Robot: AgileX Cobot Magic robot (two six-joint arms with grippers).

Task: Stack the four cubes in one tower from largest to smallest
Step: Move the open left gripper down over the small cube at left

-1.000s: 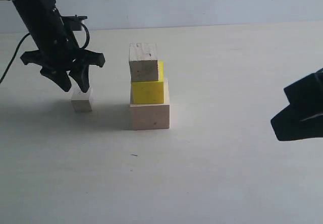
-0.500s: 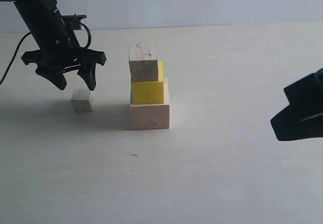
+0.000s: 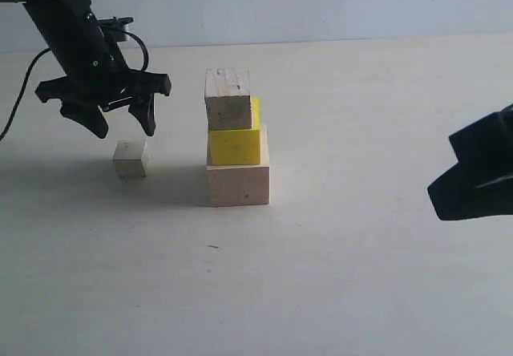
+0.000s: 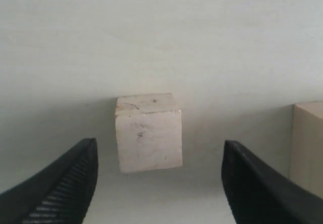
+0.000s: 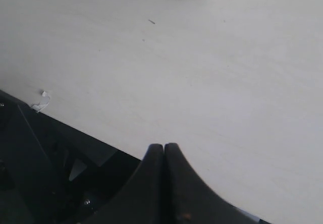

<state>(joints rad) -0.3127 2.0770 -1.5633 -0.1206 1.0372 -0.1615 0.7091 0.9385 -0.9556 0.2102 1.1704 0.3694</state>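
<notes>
Left gripper [image 3: 124, 130] jaws wide, empty above smallest cube [image 3: 130, 159].

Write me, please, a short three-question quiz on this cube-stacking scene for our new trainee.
1. True or false: the smallest cube already tops the tower.
2. How many cubes does the tower hold now?
3. The left hand, above the smallest cube, is: A) open and empty, B) shut on the cube, C) shut and empty.

Key: 1 false, it stands apart on the table beside the tower; 2 three; 3 A.
</notes>
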